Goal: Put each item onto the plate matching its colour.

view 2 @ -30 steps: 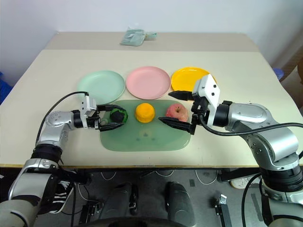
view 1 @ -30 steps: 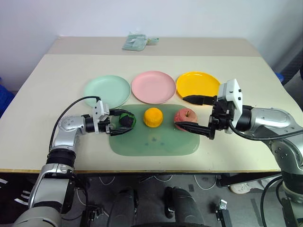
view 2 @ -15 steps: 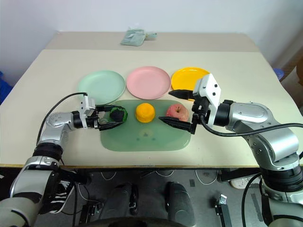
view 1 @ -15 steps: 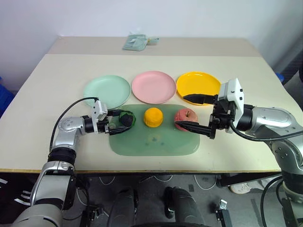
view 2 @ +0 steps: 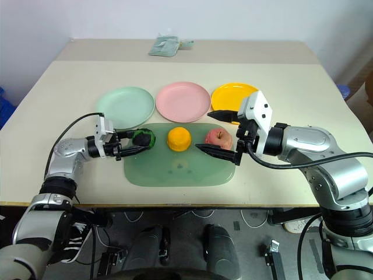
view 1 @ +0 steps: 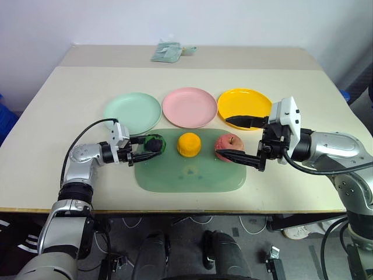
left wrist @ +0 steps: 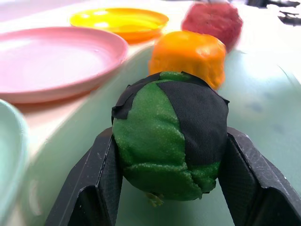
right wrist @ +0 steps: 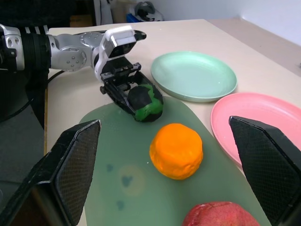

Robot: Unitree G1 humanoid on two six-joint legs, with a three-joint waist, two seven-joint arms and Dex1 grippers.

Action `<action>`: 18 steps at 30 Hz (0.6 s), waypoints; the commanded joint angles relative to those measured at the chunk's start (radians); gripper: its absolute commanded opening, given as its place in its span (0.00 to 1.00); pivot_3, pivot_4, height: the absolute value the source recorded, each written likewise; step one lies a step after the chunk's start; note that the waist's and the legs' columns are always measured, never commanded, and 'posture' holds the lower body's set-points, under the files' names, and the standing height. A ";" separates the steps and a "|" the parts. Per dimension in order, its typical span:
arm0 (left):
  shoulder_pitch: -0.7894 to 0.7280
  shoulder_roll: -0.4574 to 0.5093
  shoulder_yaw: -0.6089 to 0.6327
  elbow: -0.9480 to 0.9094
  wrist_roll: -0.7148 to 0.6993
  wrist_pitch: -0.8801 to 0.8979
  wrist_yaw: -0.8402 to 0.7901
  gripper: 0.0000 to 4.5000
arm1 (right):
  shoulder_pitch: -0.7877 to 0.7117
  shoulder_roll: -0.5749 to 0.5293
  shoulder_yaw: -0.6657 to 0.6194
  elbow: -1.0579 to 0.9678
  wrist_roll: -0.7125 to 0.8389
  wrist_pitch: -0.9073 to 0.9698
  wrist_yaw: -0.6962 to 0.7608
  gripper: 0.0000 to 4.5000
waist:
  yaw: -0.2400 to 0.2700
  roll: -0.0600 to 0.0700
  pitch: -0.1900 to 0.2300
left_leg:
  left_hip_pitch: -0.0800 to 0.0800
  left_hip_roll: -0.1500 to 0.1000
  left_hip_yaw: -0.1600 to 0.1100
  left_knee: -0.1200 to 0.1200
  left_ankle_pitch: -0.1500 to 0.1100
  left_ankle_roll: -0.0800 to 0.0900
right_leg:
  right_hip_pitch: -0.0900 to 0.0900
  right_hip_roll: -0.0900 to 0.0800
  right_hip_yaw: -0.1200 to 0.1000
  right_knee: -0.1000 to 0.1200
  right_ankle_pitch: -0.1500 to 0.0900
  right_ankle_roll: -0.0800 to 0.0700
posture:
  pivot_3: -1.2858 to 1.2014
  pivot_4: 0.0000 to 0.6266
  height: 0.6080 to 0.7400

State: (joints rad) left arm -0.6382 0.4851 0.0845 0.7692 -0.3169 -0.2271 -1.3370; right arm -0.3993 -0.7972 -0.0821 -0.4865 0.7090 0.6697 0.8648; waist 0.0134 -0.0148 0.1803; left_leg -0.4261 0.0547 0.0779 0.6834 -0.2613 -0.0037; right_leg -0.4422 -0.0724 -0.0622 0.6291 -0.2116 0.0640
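- Left gripper (view 1: 141,155) fingers pinching dark green lumpy toy vegetable (view 1: 154,144) for carrying to round mint-green plastic plate (view 1: 132,112) at eleven o'clock.
- Right gripper (view 1: 238,139) fingers spread, well above pink-red toy apple (view 1: 227,143) (apparently pre-grasp).

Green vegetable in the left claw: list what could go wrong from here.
1. The left claw pinches the green vegetable by its rounded sides, so it might slip out when lifted.
2. The orange fruit sits close beside it on the mat; a swing that way could knock it.
3. The mint plate adjoins the pink plate; a careless drop might land on the wrong one.
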 commanded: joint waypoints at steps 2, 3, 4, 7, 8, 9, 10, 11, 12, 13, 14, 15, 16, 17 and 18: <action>-0.099 -0.002 0.082 0.024 -0.006 -0.037 0.182 0.61 | -0.037 0.029 -0.027 0.021 -0.021 -0.017 -0.057 1.00 | 0.000 0.000 0.000 | 0.000 0.000 0.000 0.000 0.000 0.000 | 0.000 0.000 0.000 0.000 0.001 0.002 | 0.52 0.24 1.00; -0.115 -0.002 0.092 0.038 -0.005 -0.046 0.203 0.61 | -0.052 0.045 -0.026 0.037 -0.027 -0.011 -0.083 1.00 | -0.001 0.000 0.000 | 0.000 0.000 0.000 0.000 0.000 0.000 | 0.000 0.000 0.000 0.000 0.001 0.002 | 0.52 0.24 1.00; -0.131 0.000 0.100 0.056 0.001 -0.044 0.237 0.61 | -0.067 0.060 -0.019 0.051 -0.036 -0.005 -0.105 1.00 | -0.002 0.000 0.000 | 0.000 0.000 0.000 0.000 0.000 0.000 | 0.000 0.000 0.000 0.000 0.001 0.002 | 0.52 0.24 1.00; -0.175 0.006 0.115 0.125 0.030 -0.077 0.341 0.61 | -0.096 0.097 0.003 0.090 -0.069 0.024 -0.170 1.00 | -0.003 0.000 0.000 | 0.000 0.000 0.001 0.000 0.000 0.000 | 0.000 0.000 0.000 0.000 0.002 0.003 | 0.52 0.24 1.00; -0.185 0.006 0.119 0.143 0.036 -0.084 0.365 0.61 | -0.104 0.108 0.008 0.104 -0.079 0.034 -0.191 1.00 | -0.003 0.000 0.000 | 0.000 0.000 0.001 -0.001 0.000 0.000 | 0.000 0.000 0.000 0.000 0.002 0.003 | 0.52 0.24 1.00; -0.200 0.009 0.120 0.170 0.051 -0.079 0.411 0.61 | -0.111 0.120 0.017 0.118 -0.100 0.031 -0.209 1.00 | -0.002 0.000 0.000 | 0.000 0.000 0.001 -0.001 0.000 0.000 | 0.000 0.000 0.000 0.000 0.002 0.003 | 0.52 0.24 1.00; -0.211 0.011 0.119 0.191 0.062 -0.074 0.443 0.61 | -0.117 0.128 0.023 0.127 -0.115 0.027 -0.219 1.00 | -0.002 0.000 0.000 | 0.000 0.000 0.001 -0.001 0.000 0.000 | 0.000 0.000 0.000 0.000 0.002 0.003 | 0.52 0.24 1.00; -0.218 0.013 0.116 0.209 0.076 -0.093 0.465 0.61 | -0.123 0.137 0.024 0.133 -0.118 0.031 -0.227 1.00 | -0.002 0.000 0.000 | 0.000 0.000 0.001 -0.001 0.000 0.000 | 0.000 0.000 0.000 0.001 0.002 0.003 | 0.52 0.24 1.00; -0.226 0.017 0.110 0.232 0.095 -0.104 0.502 0.61 | -0.128 0.145 0.024 0.134 -0.119 0.031 -0.231 1.00 | -0.001 0.000 0.000 | 0.000 0.000 0.001 -0.001 0.000 0.000 | 0.000 0.000 0.000 0.000 0.002 0.003 | 0.52 0.24 1.00; -0.234 0.019 0.107 0.252 0.110 -0.112 0.534 0.61 | -0.132 0.152 0.024 0.135 -0.120 0.031 -0.233 1.00 | -0.001 0.000 0.000 | 0.000 0.000 0.001 -0.001 0.000 0.000 | 0.000 0.000 0.000 0.000 0.002 0.003 | 0.52 0.24 1.00; -0.239 0.018 0.108 0.265 0.118 -0.130 0.557 0.61 | -0.137 0.161 0.022 0.137 -0.120 0.033 -0.238 1.00 | -0.001 0.000 0.000 | 0.000 0.000 0.001 -0.001 0.000 0.000 | 0.000 0.000 0.000 0.000 0.002 0.003 | 0.52 0.24 1.00; -0.245 0.017 0.109 0.276 0.122 -0.135 0.568 0.61 | -0.143 0.170 0.019 0.139 -0.121 0.034 -0.246 1.00 | -0.001 0.000 0.000 | 0.000 0.000 0.001 -0.001 0.000 0.000 | 0.000 0.000 0.000 0.000 0.002 0.003 | 0.52 0.24 1.00; -0.250 0.016 0.109 0.286 0.124 -0.140 0.574 0.61 | -0.148 0.175 0.019 0.139 -0.121 0.032 -0.246 1.00 | -0.001 0.000 0.000 | 0.000 0.000 0.001 -0.001 0.000 0.000 | 0.000 0.000 0.000 0.000 0.002 0.003 | 0.52 0.24 1.00; -0.258 0.014 0.113 0.301 0.124 -0.137 0.588 0.61 | -0.149 0.175 0.024 0.135 -0.126 0.020 -0.238 1.00 | -0.001 0.000 0.000 | 0.000 0.000 0.001 -0.001 0.000 0.000 | 0.000 0.000 0.000 0.000 0.002 0.003 | 0.52 0.24 1.00; -0.264 0.013 0.113 0.314 0.128 -0.137 0.603 0.61 | -0.150 0.174 0.029 0.130 -0.134 0.002 -0.228 1.00 | 0.000 0.000 0.000 | 0.000 0.000 0.001 -0.001 0.000 0.000 | 0.000 0.000 0.000 0.000 0.002 0.003 | 0.52 0.24 1.00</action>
State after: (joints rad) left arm -0.8655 0.4886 0.1813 1.0814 -0.1961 -0.3410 -0.7597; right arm -0.5293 -0.6237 -0.0428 -0.3288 0.5881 0.7081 0.6259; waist 0.0132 -0.0150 0.1802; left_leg -0.4263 0.0542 0.0790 0.6827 -0.2614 -0.0034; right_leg -0.4425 -0.0720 -0.0625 0.6293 -0.2099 0.0672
